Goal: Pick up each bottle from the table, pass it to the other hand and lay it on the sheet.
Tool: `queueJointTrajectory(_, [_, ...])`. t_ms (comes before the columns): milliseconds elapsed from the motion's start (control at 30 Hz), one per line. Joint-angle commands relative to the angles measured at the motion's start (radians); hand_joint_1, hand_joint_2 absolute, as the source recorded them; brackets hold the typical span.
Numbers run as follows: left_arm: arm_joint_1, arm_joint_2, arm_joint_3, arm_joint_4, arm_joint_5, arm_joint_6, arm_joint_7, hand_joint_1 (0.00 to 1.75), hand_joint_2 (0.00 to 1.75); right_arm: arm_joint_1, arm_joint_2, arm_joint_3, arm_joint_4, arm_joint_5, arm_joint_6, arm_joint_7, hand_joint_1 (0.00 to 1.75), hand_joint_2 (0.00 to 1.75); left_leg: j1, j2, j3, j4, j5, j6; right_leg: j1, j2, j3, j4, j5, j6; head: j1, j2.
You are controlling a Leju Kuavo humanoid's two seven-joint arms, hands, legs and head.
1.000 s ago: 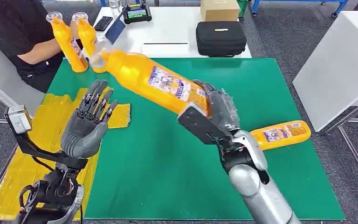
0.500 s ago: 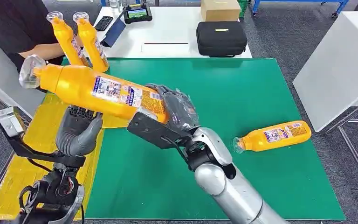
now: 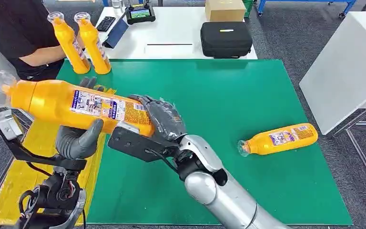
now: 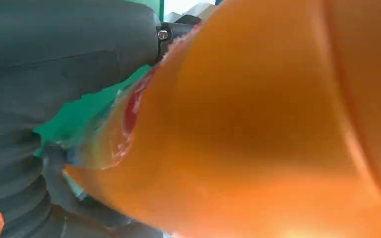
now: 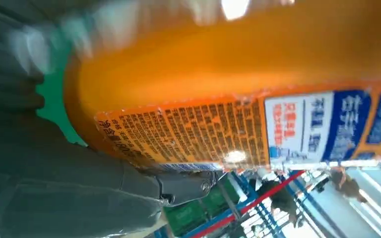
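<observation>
Right hand: your right hand grips the base end of the held bottle, fingers wrapped around it.
Left hand: your left hand is under the middle of the same bottle, thumb up against its near side. The fingers behind have not closed on it.
Held bottle: it lies almost level in the air, clear cap pointing to your left, above the edge where the yellow sheet meets the green mat.
Second bottle: one lying bottle is on its side on the mat, well to your right, cap toward the middle.
Standing bottles: two upright bottles stand side by side at the far left corner of the counter, near a person's arm.
Behind: a black case lies on the white table.
</observation>
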State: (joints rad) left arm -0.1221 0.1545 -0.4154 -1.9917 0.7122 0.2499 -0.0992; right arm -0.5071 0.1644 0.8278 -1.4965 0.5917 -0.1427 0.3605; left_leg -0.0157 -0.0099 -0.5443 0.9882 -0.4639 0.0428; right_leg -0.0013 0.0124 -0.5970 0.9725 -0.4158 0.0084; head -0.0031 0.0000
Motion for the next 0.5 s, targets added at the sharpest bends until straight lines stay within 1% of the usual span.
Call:
queueJointTrajectory(33, [-0.023,-0.004,-0.019,0.017,-0.004,0.004,0.002,0.00,1.75,-0.043,-0.003,0.054,0.076,-0.004,0.005,0.008,1.75,1.75,0.001,0.000,0.002,0.000,-0.001,-0.002,0.001,-0.001,0.002,-0.001,0.000,0.000,0.000,0.000])
queueJointTrajectory(67, [-0.020,-0.006,-0.016,0.014,-0.005,0.008,-0.001,0.00,1.75,-0.044,-0.009,0.068,0.073,0.005,0.011,0.009,1.75,1.75,0.001,0.001,0.004,0.000,-0.001,-0.003,0.001,-0.001,0.004,-0.001,-0.001,0.000,0.000,0.000])
queueJointTrajectory(100, [-0.027,-0.011,-0.013,0.013,-0.005,0.013,-0.001,0.00,1.75,-0.077,-0.030,0.123,0.092,-0.006,0.036,-0.002,1.75,1.75,0.001,0.001,0.003,0.000,-0.001,-0.003,0.001,0.000,0.003,-0.001,-0.001,0.000,0.000,0.000])
queueJointTrajectory(133, [-0.034,-0.017,-0.010,0.013,-0.006,0.019,0.002,0.00,1.75,-0.094,-0.035,0.154,0.117,-0.012,0.034,-0.005,1.75,1.75,0.001,0.001,0.005,0.000,-0.002,-0.004,0.001,-0.001,0.006,-0.001,-0.001,0.001,0.000,0.000])
queueJointTrajectory(167, [-0.039,-0.022,-0.007,0.012,-0.007,0.025,0.006,0.00,1.75,-0.099,-0.036,0.179,0.140,-0.027,0.029,-0.017,1.75,1.75,0.001,0.001,0.003,0.000,-0.001,-0.003,0.001,0.000,0.004,-0.001,-0.001,0.001,0.000,0.000])
queueJointTrajectory(233, [-0.045,-0.031,-0.001,0.011,-0.008,0.035,0.007,0.00,1.75,-0.101,-0.034,0.241,0.179,-0.033,0.028,-0.015,1.75,1.75,0.002,0.002,0.007,0.000,-0.003,-0.005,0.002,0.000,0.008,-0.002,-0.002,0.001,0.000,0.000])
queueJointTrajectory(267, [-0.046,-0.030,-0.001,0.013,-0.005,0.036,0.010,0.00,1.75,-0.102,-0.031,0.271,0.202,-0.035,0.030,-0.015,1.75,1.75,0.001,0.001,0.003,-0.001,-0.001,-0.002,0.001,0.000,0.003,-0.001,0.000,0.000,0.000,0.000])
queueJointTrajectory(300, [-0.048,-0.026,-0.003,0.018,-0.004,0.037,0.009,0.00,1.75,-0.100,-0.027,0.298,0.227,-0.054,0.038,-0.007,1.75,1.75,0.002,0.002,0.006,-0.002,-0.002,-0.004,0.001,0.001,0.007,-0.003,-0.001,0.000,0.000,0.000])
queueJointTrajectory(367, [-0.048,-0.017,-0.004,0.030,0.000,0.033,0.003,0.00,1.75,-0.101,-0.026,0.335,0.253,-0.064,0.041,-0.006,1.75,1.75,0.001,0.000,0.005,-0.002,-0.001,-0.003,0.001,-0.001,0.005,-0.002,-0.001,0.000,0.000,0.000])
queueJointTrajectory(400, [-0.045,-0.015,-0.002,0.033,0.003,0.030,-0.004,0.00,1.75,-0.102,-0.028,0.345,0.259,-0.075,0.045,-0.004,1.75,1.75,0.003,0.001,0.009,-0.002,-0.002,-0.006,0.002,-0.002,0.010,-0.004,-0.002,0.000,0.000,0.000])
queueJointTrajectory(467, [-0.038,-0.015,0.005,0.038,0.004,0.026,-0.016,0.00,1.75,-0.104,-0.035,0.356,0.269,-0.084,0.047,-0.003,1.75,1.75,0.002,0.000,0.008,-0.003,-0.001,-0.005,0.002,-0.002,0.009,-0.004,-0.001,0.000,0.000,0.000])
queueJointTrajectory(500, [-0.035,-0.015,0.007,0.038,0.004,0.025,-0.019,0.00,1.75,-0.105,-0.037,0.356,0.272,-0.086,0.047,-0.002,1.75,1.75,0.001,0.000,0.005,-0.002,0.000,-0.003,0.001,-0.002,0.005,-0.003,-0.001,0.000,0.000,0.000])
